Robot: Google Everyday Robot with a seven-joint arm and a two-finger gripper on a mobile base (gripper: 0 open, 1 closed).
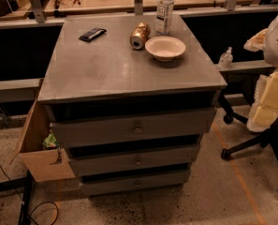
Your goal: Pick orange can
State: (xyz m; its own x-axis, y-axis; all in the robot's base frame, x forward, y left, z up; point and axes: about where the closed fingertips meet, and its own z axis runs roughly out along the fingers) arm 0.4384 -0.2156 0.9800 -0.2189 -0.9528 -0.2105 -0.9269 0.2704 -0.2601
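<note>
The can (140, 35) lies on its side near the back of the surface (106, 74), right of the middle, with its silver end turned toward the camera. Just beside it on the right stands a white bowl (165, 48); its rim is very close to the can, and whether the two touch cannot be told. Behind them, by the back edge, a clear bottle (164, 11) stands upright. A flat black bar (92, 33) lies well apart to the can's left, also toward the back. The surface is the grey top of a cabinet with three drawers (134, 129), each slightly pulled out. An open cardboard box (38, 149) hangs at the cabinet's left side, and a chair (265, 139) stands on the floor to the right. The claw is in view at the right edge, wide open, but which way it points cannot be told
</note>
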